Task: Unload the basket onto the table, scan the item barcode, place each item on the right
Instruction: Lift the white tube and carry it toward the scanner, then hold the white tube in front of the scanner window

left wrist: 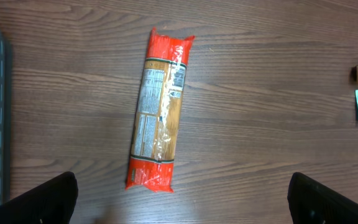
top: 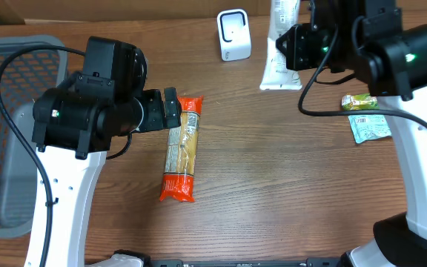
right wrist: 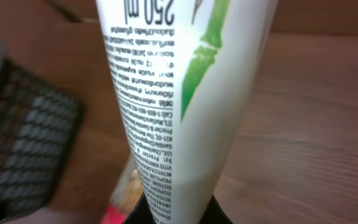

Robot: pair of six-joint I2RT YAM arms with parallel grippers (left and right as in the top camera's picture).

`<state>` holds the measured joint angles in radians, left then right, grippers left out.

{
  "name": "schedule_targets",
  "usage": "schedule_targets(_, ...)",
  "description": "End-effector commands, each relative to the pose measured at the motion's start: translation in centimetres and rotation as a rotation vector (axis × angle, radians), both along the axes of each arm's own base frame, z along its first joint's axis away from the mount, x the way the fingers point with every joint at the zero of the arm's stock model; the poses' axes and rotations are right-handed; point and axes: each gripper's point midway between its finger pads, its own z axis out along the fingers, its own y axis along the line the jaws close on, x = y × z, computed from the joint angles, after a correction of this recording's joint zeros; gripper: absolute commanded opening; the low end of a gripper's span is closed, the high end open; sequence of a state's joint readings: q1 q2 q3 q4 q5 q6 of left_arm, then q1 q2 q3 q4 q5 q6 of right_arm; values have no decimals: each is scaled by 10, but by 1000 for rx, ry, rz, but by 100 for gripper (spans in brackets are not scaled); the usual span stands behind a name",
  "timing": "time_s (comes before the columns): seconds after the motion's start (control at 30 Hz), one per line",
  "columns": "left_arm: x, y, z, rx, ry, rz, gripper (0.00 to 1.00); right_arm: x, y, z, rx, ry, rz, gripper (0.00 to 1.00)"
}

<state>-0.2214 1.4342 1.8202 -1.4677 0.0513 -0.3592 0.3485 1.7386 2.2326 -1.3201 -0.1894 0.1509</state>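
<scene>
My right gripper (top: 289,46) is shut on a white tube (top: 279,74) with green bamboo art, holding it above the table's far side just right of a small white scanner (top: 233,35). In the right wrist view the tube (right wrist: 166,93) fills the frame, its printed text facing the camera, and the gripper (right wrist: 179,213) clamps its lower end. My left gripper (top: 170,107) is open and hovers by the far end of a red-ended spaghetti packet (top: 181,148). Seen from the left wrist, the packet (left wrist: 159,112) lies flat with its label and barcode (left wrist: 178,74) up, the gripper (left wrist: 182,205) empty.
A grey mesh basket (top: 6,148) stands along the left edge. Two small packets, one green-yellow (top: 358,101) and one pale teal (top: 369,126), lie at the right under the right arm. Black cables hang from both arms.
</scene>
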Motion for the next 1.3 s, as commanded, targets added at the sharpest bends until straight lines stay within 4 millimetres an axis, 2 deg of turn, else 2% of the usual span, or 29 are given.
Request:
schedule_targets(0.0, 2, 0, 5, 10, -19, -20, 100, 26, -16, 6, -222, -148, -118, 4)
schedule_targets(0.13, 2, 0, 5, 10, -19, -20, 99, 58, -16, -4, -401, -238, -248, 4)
schedule_targets(0.23, 2, 0, 5, 10, -19, -20, 99, 82, -15, -21, -543, -276, -287, 4)
schedule_targets(0.43, 2, 0, 5, 10, -19, -20, 100, 125, -11, -77, -891, -278, -139, 4)
schedule_targets(0.73, 2, 0, 5, 10, -19, -20, 100, 193, 1, -137, -1168, -368, -140, 4)
schedule_targets(0.9, 2, 0, 5, 10, -19, -20, 100, 214, 10, -179, -1232, -376, -107, 4)
schedule_targets(1.07, 2, 0, 5, 10, -19, -20, 99, 228, 7, -198, -1254, -407, -221, 4)
schedule_targets(1.27, 2, 0, 5, 10, -19, -20, 100, 233, 10, -232, -1275, -386, -206, 4)
